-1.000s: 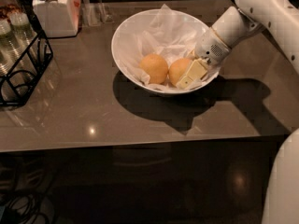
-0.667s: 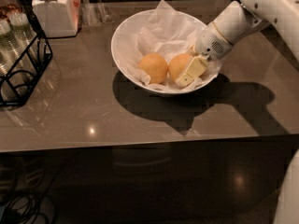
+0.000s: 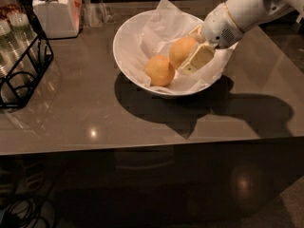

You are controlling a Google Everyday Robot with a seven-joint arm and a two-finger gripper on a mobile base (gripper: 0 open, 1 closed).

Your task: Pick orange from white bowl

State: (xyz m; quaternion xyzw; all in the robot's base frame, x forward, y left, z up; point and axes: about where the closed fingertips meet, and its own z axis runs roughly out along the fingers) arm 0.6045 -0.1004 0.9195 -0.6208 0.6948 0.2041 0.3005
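The white bowl (image 3: 128, 42) stands on the dark table, lined with crumpled white paper. My gripper (image 3: 189, 52) reaches in from the upper right and is shut on the orange (image 3: 178, 51), one cream finger (image 3: 198, 61) on its near side. The orange is held slightly above the paper, over the right half of the bowl. A second, near-identical fruit (image 3: 159, 70) lies in the bowl just left and below it, touching it in the view. My far finger is mostly hidden behind the orange.
A white lidded jar (image 3: 53, 12) stands at the back left. A black wire rack (image 3: 23, 70) with bottles is at the left edge. A clear glass object (image 3: 92, 8) stands behind the bowl. The table's front edge (image 3: 142, 144) runs below.
My gripper has lifted the orange up and away from the second fruit, which stays in the bowl. The bowl has not moved.
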